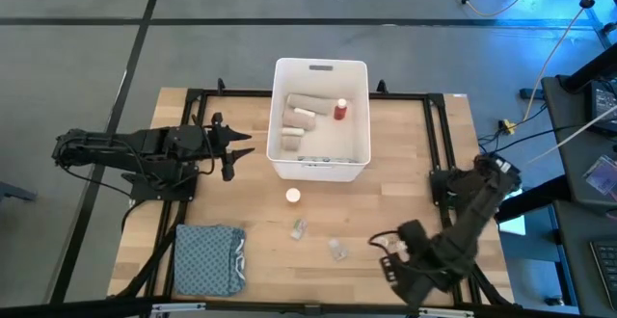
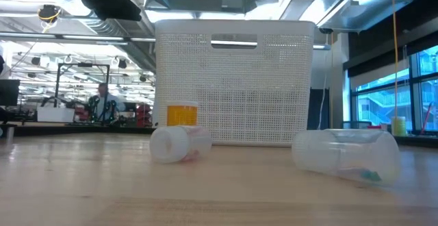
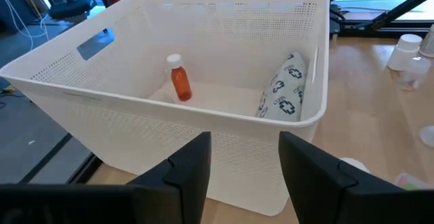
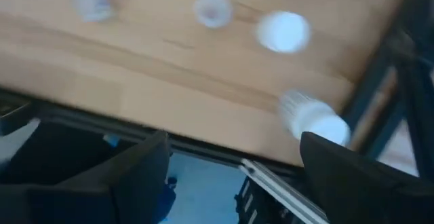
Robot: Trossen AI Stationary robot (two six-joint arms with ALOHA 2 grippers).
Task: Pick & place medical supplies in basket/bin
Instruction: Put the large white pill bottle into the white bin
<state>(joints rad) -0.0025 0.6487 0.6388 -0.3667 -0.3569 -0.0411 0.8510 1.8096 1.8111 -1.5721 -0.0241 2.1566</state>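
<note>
The white basket [image 1: 320, 118] stands at the table's far middle. It holds beige rolls [image 1: 297, 116], a red bottle [image 3: 179, 80] and a cross-printed packet [image 3: 285, 88]. On the wood in front of it lie a white-capped orange bottle [image 1: 292, 196] and two clear vials [image 1: 299, 228] [image 1: 337, 249]. My left gripper [image 3: 244, 163] hovers open at the basket's left side. My right gripper [image 4: 234, 159] hangs wide open, pointing down, over the table's near right edge. A white bottle [image 4: 313, 121] lies on the wood just beyond its fingers.
A folded blue-grey cloth [image 1: 207, 258] lies at the near left corner. A black frame [image 1: 439, 135] runs around the table top. Bare wood [image 1: 405, 164] lies right of the basket. In the low view a vial [image 2: 345, 155] and a small bottle [image 2: 179, 144] lie on their sides.
</note>
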